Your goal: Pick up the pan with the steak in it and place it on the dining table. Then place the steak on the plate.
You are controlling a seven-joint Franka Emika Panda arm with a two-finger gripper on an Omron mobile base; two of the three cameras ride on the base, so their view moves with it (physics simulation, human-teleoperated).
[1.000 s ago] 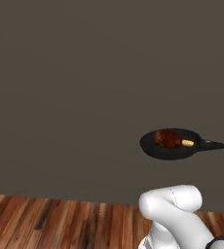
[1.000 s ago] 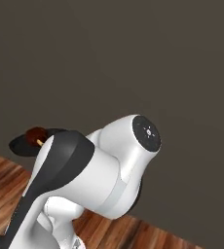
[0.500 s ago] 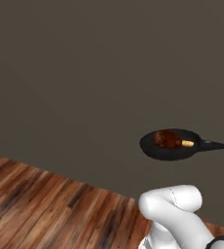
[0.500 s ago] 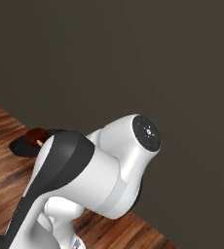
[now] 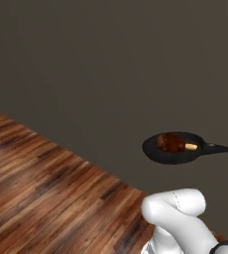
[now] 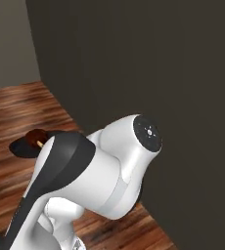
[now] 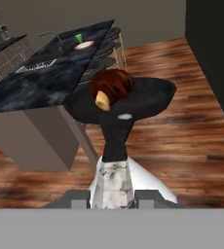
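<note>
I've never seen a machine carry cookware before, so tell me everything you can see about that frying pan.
The pan is small, round, shallow and black, seemingly dark metal, with a long thin handle whose end is silvery. It is held level in the air above the wooden floor, gripped at the handle end by the tool, which is shut on it. The steak, reddish-brown with a tan bone end, lies inside it. In the hand view the dining table lies just beyond it; the pan does not rest on it.

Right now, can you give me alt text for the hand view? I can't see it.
The pan is held by its handle in the jaws, with the steak in it, above a wooden floor. Beyond it to the left stands the dining table, with the plate at its far end.
</note>
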